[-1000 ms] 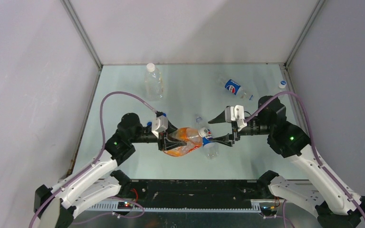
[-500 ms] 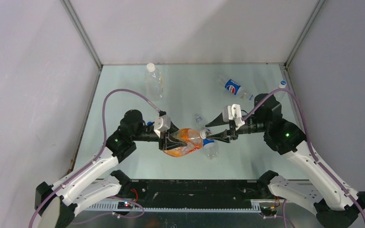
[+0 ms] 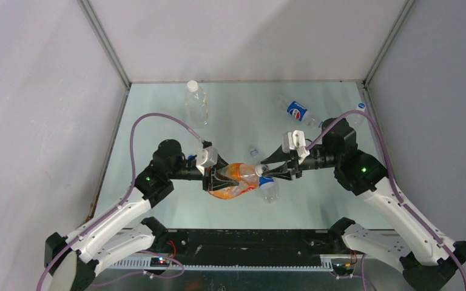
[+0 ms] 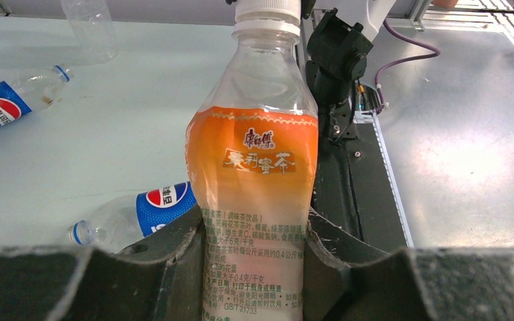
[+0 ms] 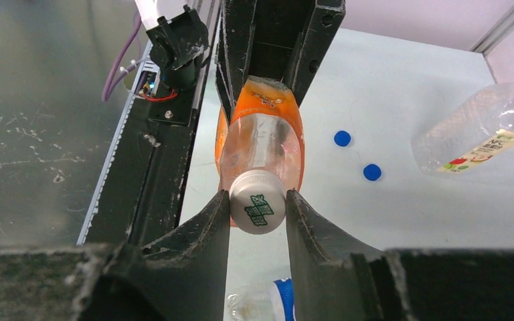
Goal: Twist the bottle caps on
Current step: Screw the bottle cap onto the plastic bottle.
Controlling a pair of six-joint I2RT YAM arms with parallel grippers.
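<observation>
Gripping the orange-labelled bottle (image 4: 258, 154) around its lower body, the left gripper (image 3: 218, 179) holds it sideways, neck pointing at the right gripper (image 3: 263, 171). That gripper's fingers press both sides of the white cap (image 5: 258, 208) sitting on the bottle's mouth. A blue cap (image 5: 342, 138) and a second blue cap (image 5: 372, 172) lie on the table (image 5: 408, 100) beyond its fingertips, apart from them.
</observation>
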